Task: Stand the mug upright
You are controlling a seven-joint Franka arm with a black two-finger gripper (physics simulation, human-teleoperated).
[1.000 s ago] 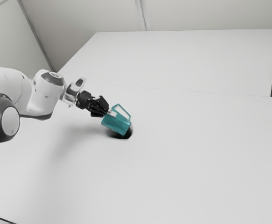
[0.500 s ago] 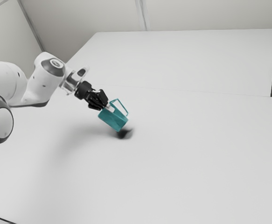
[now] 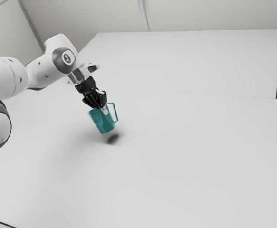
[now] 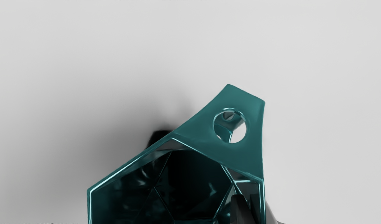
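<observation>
Spreading white across most of the exterior view, the table point(image 3: 200, 166) runs past that view's right and bottom edges, with a slim dark edge visible by its lower left corner. Above it reaches the white and dark arm point(image 3: 7, 78), entering from the exterior view's left and bending down at the wrist. Next in size comes the teal mug point(image 3: 102, 121), held up off the table, short of the faint line that crosses behind it. It leans, mouth upward and toward the exterior view's left, base lower and toward the right, so it is not quite upright. The black gripper point(image 3: 103, 109) has hold of it by the wall at the rim, its fingers point(image 4: 239, 210) closed to little more than that wall's thickness, one inside the mug and one outside. Close beside them, the handle point(image 3: 114, 112) stands out toward the exterior view's right. A small dark shadow point(image 3: 113, 139) lies on the table beneath the base, apart from it. Smallest is the round hole point(image 4: 230, 126) in the handle's flat top.
</observation>
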